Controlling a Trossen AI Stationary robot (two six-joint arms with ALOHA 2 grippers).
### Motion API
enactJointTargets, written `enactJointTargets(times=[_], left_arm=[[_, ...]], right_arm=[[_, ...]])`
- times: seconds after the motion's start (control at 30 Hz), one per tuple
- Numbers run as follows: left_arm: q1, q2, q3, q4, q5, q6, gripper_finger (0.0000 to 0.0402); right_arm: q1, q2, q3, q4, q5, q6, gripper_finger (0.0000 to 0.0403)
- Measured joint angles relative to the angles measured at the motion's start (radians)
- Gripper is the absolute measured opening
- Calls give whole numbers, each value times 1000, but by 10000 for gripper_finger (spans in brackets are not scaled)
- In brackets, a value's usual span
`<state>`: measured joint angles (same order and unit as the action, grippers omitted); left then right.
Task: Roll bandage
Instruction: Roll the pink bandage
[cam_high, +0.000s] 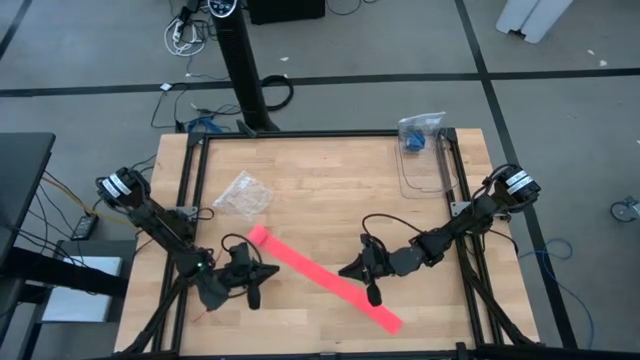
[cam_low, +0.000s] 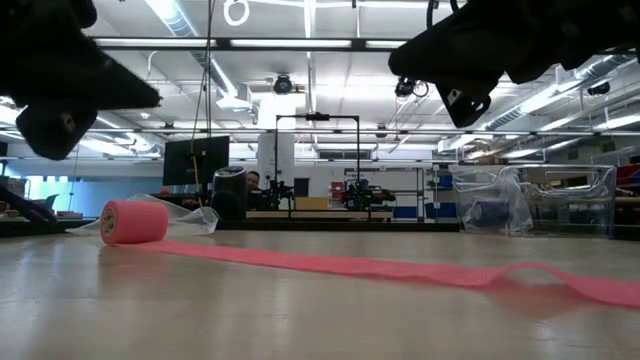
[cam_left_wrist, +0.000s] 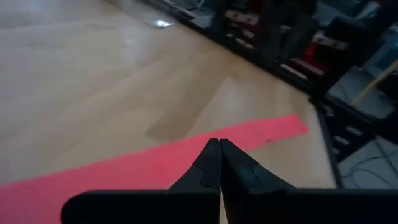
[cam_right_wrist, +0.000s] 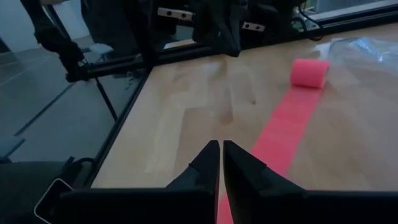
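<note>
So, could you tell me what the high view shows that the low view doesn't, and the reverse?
Both views show the left gripper and right gripper, both shut, flanking the strip without holding it, but only the high view shows the strip's free end. Only the low view shows that the roll is a thick cylinder and that the strip ripples near its far part. Both show the bandage mostly unrolled across the table.

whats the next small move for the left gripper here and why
Probably bring the left gripper to the small rolled end of the bright pink fabric bandage and open it. It is shut, holding nothing, and most of the strip lies flat and unrolled on the wooden table. The right gripper is shut too.
</note>
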<state>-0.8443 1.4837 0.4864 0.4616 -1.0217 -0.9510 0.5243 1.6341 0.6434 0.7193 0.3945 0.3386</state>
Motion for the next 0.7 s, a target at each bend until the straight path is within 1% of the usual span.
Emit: enactJointTargets(times=[0.17,0.23,0.3,0.37,0.47,0.53,0.6,0.7], left_arm=[[-22,0,1,-149,-1,-125,2],[-34,0,18,-229,5,-135,2],[-46,-3,60,-353,25,-146,1],[-49,-7,126,-562,68,-215,1],[-52,-7,238,-943,118,-420,1],[-62,-7,277,-1095,122,-580,1],[-80,-9,281,-1154,116,-732,1],[-118,-13,234,-1146,89,-1007,1]], right_arm=[[4,0,0,-30,4,0,23],[4,0,0,-35,5,3,22],[4,0,0,-35,5,5,22],[4,0,0,-36,5,5,21],[4,0,0,-35,5,6,21],[8,0,0,-35,5,6,22],[12,0,0,-35,5,5,24],[20,0,0,-35,5,0,25]])
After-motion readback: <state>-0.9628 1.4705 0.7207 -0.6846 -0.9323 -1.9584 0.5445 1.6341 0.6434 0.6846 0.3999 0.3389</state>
